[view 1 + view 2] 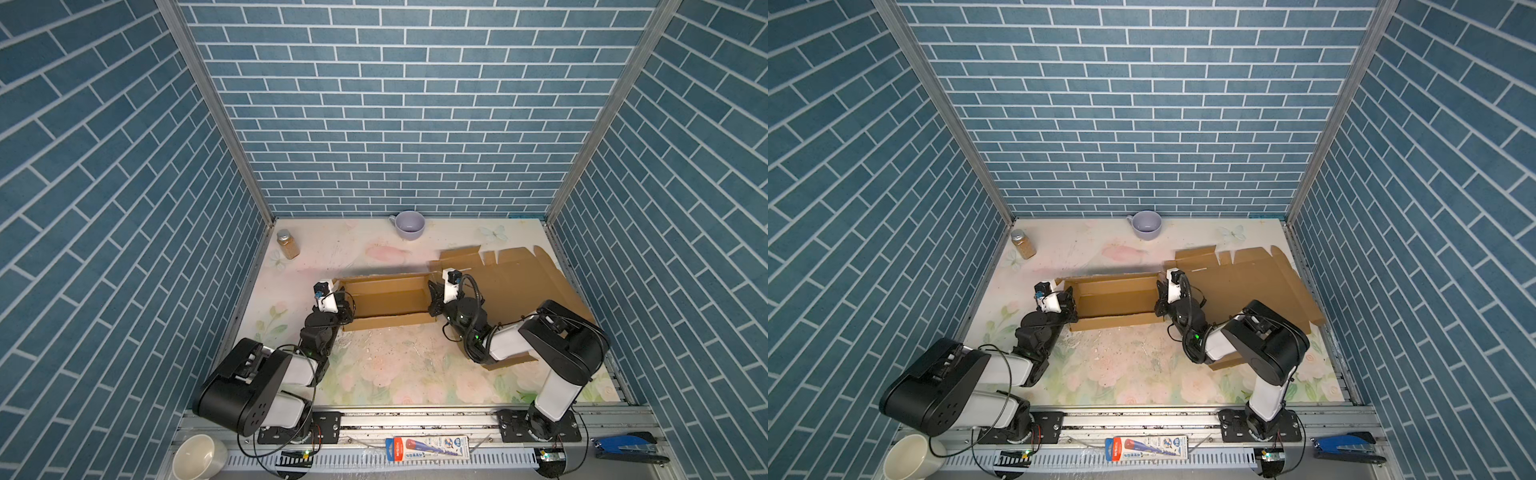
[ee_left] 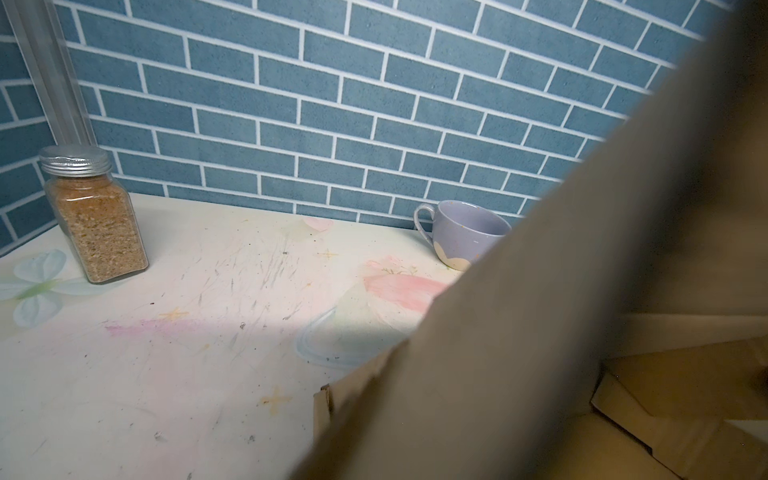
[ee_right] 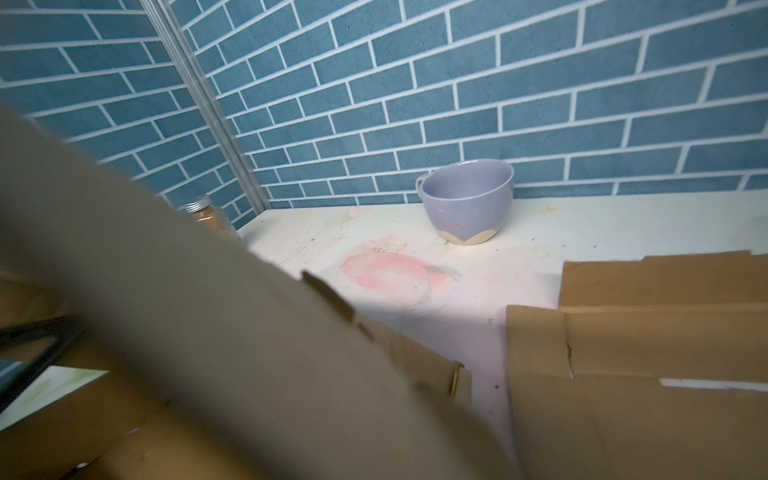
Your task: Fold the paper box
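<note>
The brown paper box point(image 1: 386, 299) point(image 1: 1115, 299) lies mid-table as an open tray with its long walls raised. Its flat lid panel point(image 1: 519, 286) spreads out to the right, under my right arm. My left gripper point(image 1: 343, 301) point(image 1: 1069, 301) is at the tray's left end, shut on the end flap. That flap point(image 2: 540, 332) stands blurred right in front of the left wrist camera and hides the jaws. My right gripper point(image 1: 434, 297) point(image 1: 1160, 297) is at the tray's right end. There the end flap point(image 3: 187, 291) covers its jaws, so how they stand does not show.
A lilac mug point(image 1: 409, 224) point(image 3: 467, 203) stands by the back wall. A spice jar point(image 1: 287, 244) point(image 2: 93, 216) is in the back left corner. On the front rail lie a white cup point(image 1: 199, 457), a packaged tool point(image 1: 428, 449) and a blue stapler point(image 1: 627, 446).
</note>
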